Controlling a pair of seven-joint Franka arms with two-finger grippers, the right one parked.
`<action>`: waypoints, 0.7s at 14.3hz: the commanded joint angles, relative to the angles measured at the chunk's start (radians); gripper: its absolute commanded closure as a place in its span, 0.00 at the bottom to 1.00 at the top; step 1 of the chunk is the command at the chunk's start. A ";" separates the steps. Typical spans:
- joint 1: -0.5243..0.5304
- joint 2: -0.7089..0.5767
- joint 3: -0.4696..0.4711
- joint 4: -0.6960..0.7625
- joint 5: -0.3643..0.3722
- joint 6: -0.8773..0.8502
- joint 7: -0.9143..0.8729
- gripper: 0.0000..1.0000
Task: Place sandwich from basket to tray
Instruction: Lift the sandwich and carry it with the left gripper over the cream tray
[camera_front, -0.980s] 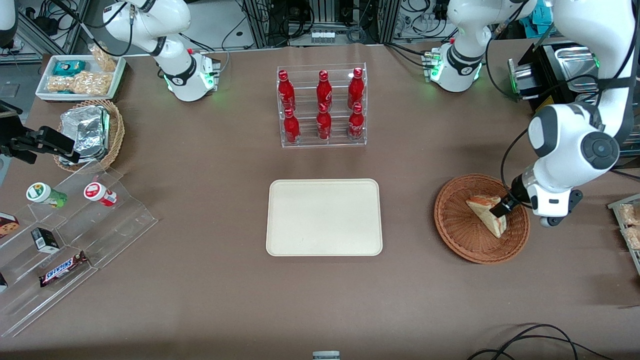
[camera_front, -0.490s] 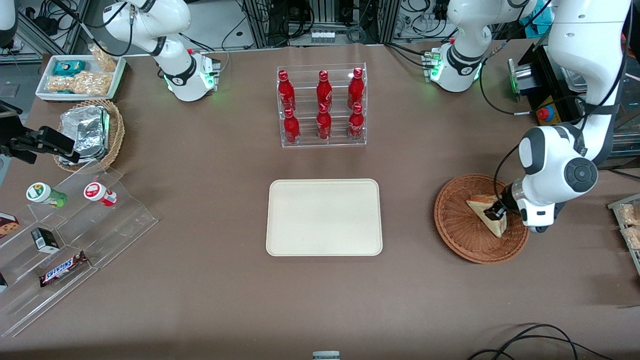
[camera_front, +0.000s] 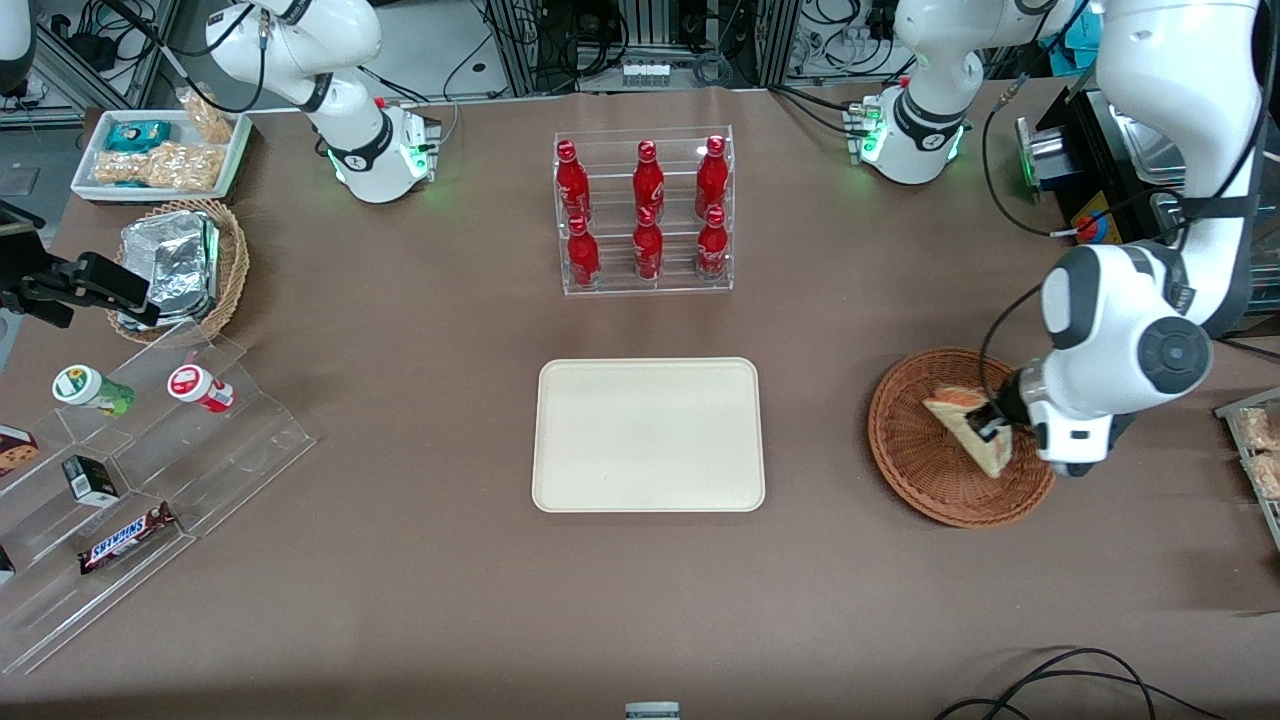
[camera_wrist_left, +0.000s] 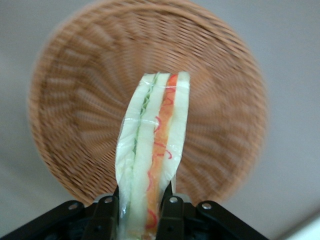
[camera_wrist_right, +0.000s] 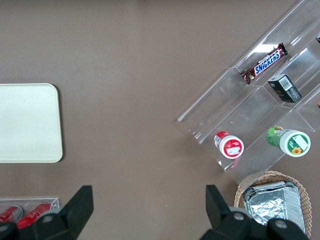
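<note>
The sandwich, a clear-wrapped wedge of pale bread with red-orange and green layers, is held just above the reddish-brown woven basket at the working arm's end of the table. My gripper is shut on it, one black finger pressed on each bread face. The basket lies below the wedge. The cream tray rests bare at the table's middle, well toward the parked arm from the basket; its corner shows in the right wrist view.
A clear rack of red bottles stands farther from the front camera than the tray. At the parked arm's end are a tan basket with foil packs, a white snack tray and a clear stepped stand with small goods.
The gripper closed onto the sandwich in the basket. The wedge has since shifted slightly toward the tray.
</note>
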 joint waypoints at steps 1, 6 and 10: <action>-0.161 0.092 0.006 0.130 0.003 -0.025 -0.066 1.00; -0.366 0.324 0.006 0.430 -0.003 -0.028 -0.057 0.95; -0.509 0.418 0.006 0.524 0.029 0.018 0.021 0.99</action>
